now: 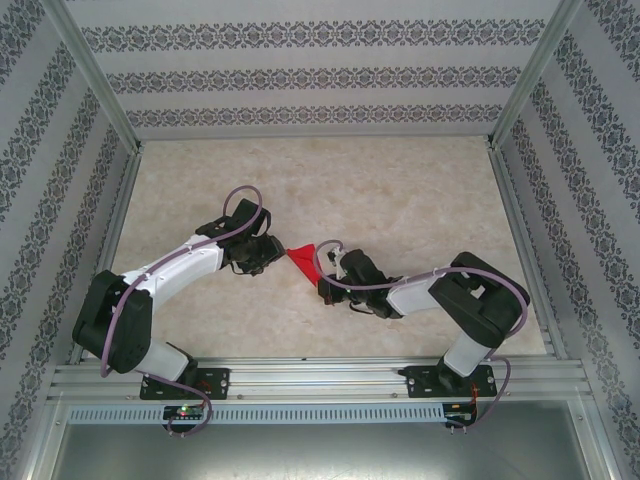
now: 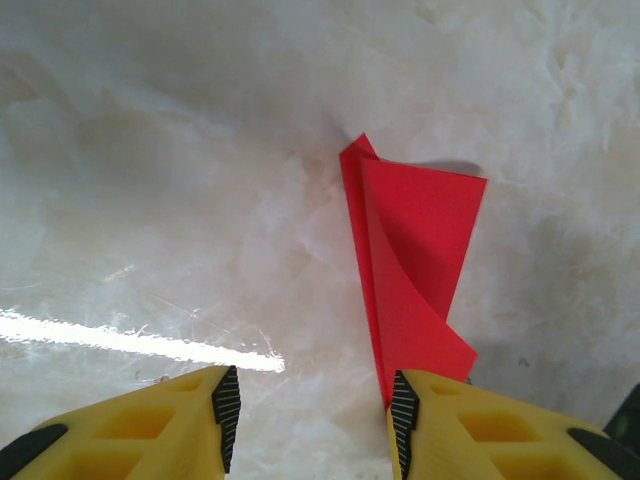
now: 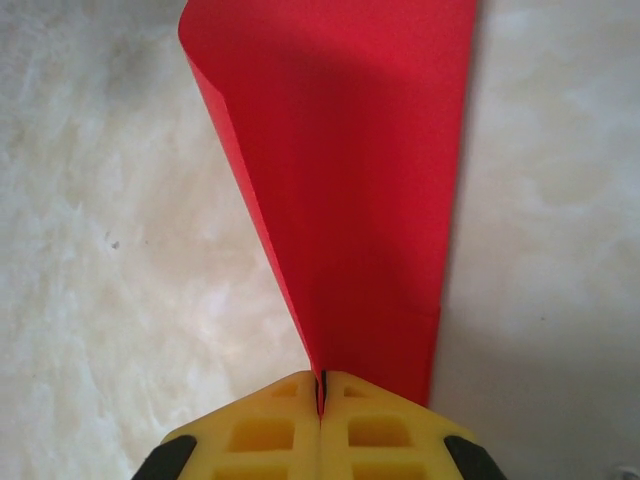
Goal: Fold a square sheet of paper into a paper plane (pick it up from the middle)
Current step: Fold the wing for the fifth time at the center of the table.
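The red sheet of paper point(image 1: 303, 258) lies mid-table, folded into a narrow pointed wedge. My right gripper point(image 3: 321, 385) is shut on one end of it, and the folded paper point(image 3: 350, 180) fans out ahead of the jaws. From the top view the right gripper point(image 1: 325, 282) sits just right of and below the paper. My left gripper point(image 2: 313, 400) is open at the paper's edge. The paper point(image 2: 420, 250) has a loose flap curling up, and its near end runs down beside the left gripper's right finger point(image 2: 402, 410). The left gripper point(image 1: 270, 250) is just left of the paper.
The tabletop point(image 1: 400, 190) is pale marble-patterned, fenced by aluminium rails point(image 1: 520, 230) and patterned walls. Both arm bases are bolted to the near rail point(image 1: 320, 380). A streak of glare crosses the table surface point(image 2: 130, 340) in the left wrist view.
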